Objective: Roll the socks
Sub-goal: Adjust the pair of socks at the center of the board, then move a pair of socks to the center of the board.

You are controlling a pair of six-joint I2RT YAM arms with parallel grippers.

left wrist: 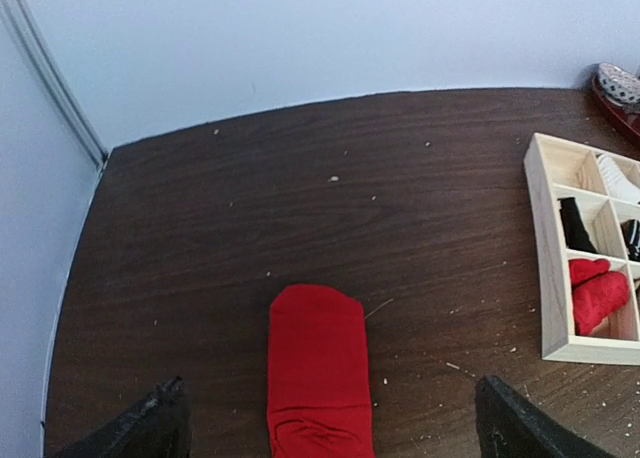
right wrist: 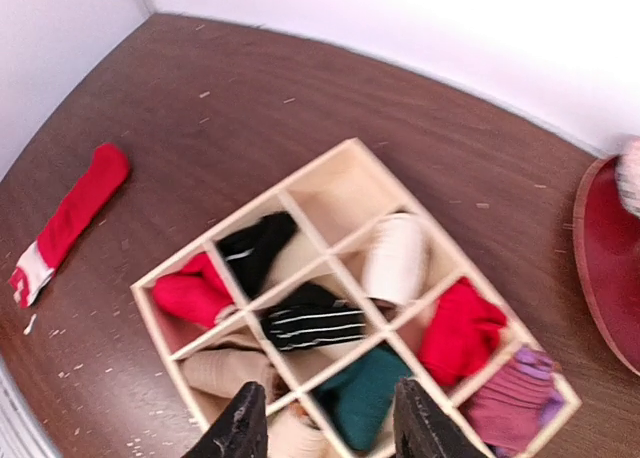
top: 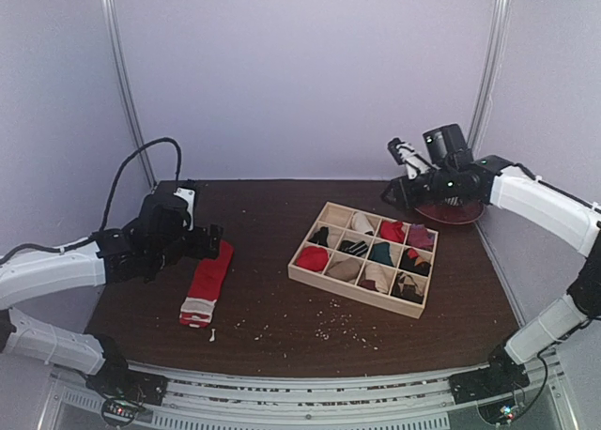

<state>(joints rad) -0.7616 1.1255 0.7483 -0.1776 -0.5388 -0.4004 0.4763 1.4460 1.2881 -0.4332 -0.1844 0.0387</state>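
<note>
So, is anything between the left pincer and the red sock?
Nothing visible does. The left pincer is open directly over the red sock, with one of its fingers on either side of the fabric.

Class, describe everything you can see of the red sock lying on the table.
The red sock is soft knit fabric, plain red with a white-grey striped cuff. It lies flat and stretched out on the dark wooden table, cuff nearest the arms. The open left gripper straddles its toe end without gripping.

Dark table [top: 268, 225]: red sock [top: 208, 280], wooden divided box [top: 349, 292], red plate [top: 451, 215], scattered crumbs [top: 331, 330].
</note>
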